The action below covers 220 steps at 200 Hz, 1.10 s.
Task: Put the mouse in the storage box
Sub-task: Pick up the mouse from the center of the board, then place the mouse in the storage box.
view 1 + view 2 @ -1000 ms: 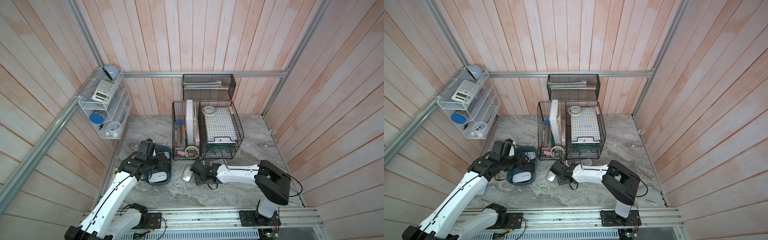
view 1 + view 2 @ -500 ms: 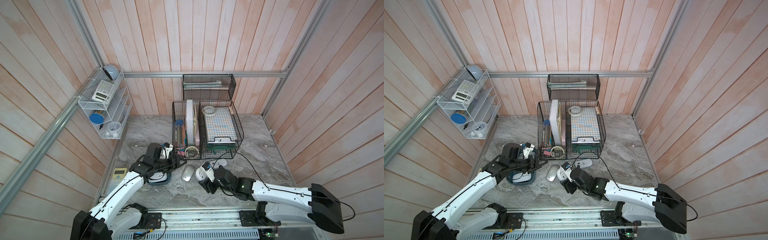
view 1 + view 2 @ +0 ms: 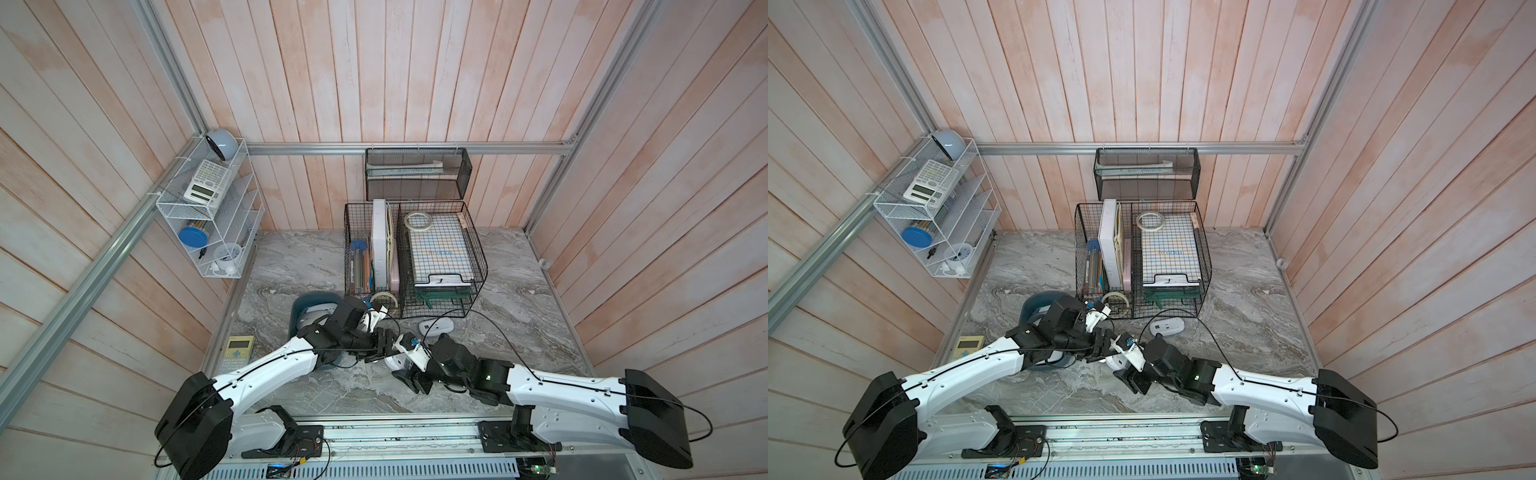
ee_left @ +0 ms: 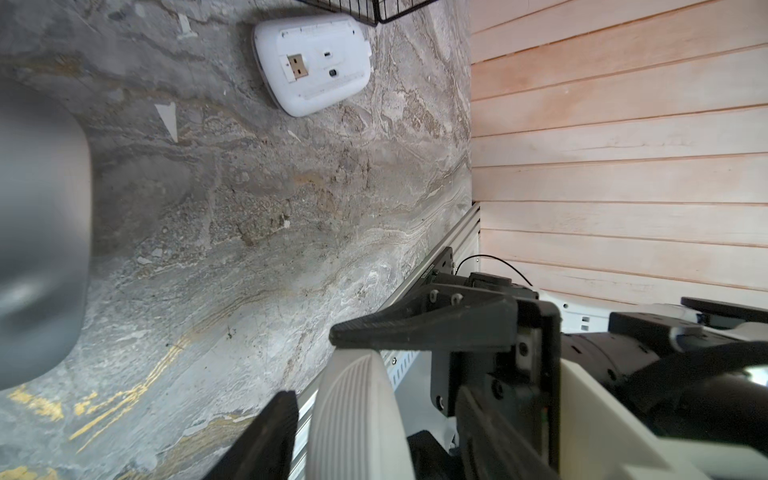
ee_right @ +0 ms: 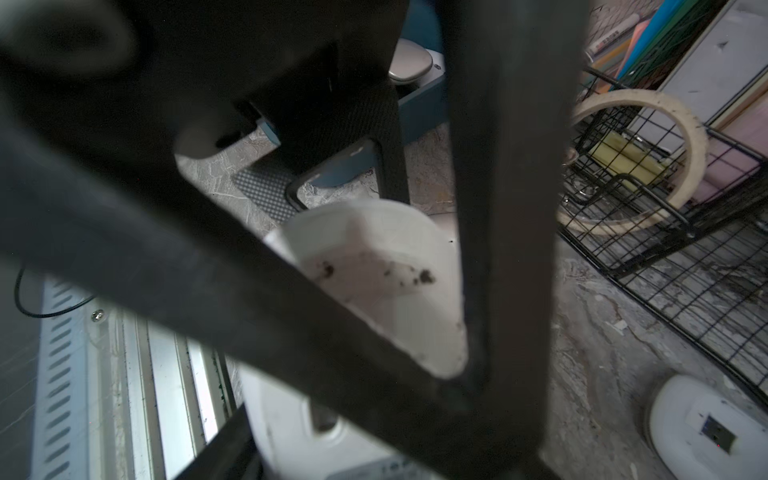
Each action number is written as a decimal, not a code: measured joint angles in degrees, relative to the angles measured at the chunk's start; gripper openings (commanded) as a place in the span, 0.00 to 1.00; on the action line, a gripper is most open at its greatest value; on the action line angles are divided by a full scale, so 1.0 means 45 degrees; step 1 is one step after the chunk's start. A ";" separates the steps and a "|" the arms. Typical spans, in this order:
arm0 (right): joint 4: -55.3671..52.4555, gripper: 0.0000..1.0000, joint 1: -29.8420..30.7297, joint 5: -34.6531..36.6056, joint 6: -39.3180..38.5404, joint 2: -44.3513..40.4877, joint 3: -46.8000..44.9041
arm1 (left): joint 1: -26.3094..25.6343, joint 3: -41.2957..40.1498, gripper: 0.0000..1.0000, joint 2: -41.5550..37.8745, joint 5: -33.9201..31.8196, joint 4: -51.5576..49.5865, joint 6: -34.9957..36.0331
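White mouse (image 4: 353, 415) sits clamped in right claw (image 4: 316, 368).

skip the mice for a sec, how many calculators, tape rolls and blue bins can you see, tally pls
calculators: 2, the white calculator in the wire rack and the yellow-green calculator flat by the table's edge
tape rolls: 2, the back tape roll and the front tape roll, both at the black wire basket
blue bins: 1, the storage box
total: 5
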 measured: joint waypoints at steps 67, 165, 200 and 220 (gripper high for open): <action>-0.0005 0.44 0.0010 0.0136 -0.0228 -0.0010 0.0005 | -0.0942 -0.0039 0.46 0.0937 -0.0039 0.0491 -0.0364; 0.0092 0.97 0.0073 0.0709 -0.0335 -0.0277 0.0000 | -0.0321 -0.0068 0.20 0.0296 -0.0243 0.0219 -0.0559; 0.0568 0.98 0.0073 0.1569 -0.0204 -0.1350 -0.0612 | 0.2210 0.0583 0.20 -0.1161 -0.1137 -0.2832 0.0884; 0.1015 0.97 0.0068 0.2171 -0.0170 -0.2195 -0.1472 | 0.3929 0.2259 0.20 -0.1515 -0.2875 -0.5824 0.2404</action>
